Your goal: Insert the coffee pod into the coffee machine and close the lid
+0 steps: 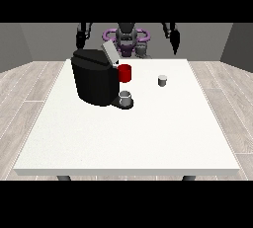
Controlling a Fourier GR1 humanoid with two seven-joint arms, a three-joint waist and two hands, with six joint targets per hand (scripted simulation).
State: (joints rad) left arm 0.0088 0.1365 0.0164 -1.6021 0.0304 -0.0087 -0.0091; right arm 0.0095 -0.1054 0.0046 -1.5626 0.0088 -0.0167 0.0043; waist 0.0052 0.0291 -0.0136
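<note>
The white table (123,138) fills the middle of the frame, broad and pale, its near edge low in the picture and its far edge up by the robot. On its upper left stands the black coffee machine (95,78), a bulky dark block, and its lid (109,53) is up, a grey flap tilted toward the upper left. A red part (125,73) sticks out of the machine's right side, just under the lid. Below that, on the machine's base, sits a small grey cup (126,97).

Up at the top centre is the robot (126,38), small, dark torso with a purple ring round it, right behind the table's far edge. Both arms hang at its sides, well above the tabletop. The hand at the view's left (80,38) is up in the upper left, above the machine and apart from it. The hand at the view's right (175,39) hangs in the upper right. Fingers on either hand: I cannot tell, they are too small and dark.

And the pod (162,80), a tiny grey cylinder, stands upright on the table right of the machine, well apart from it, nothing touching it.
</note>
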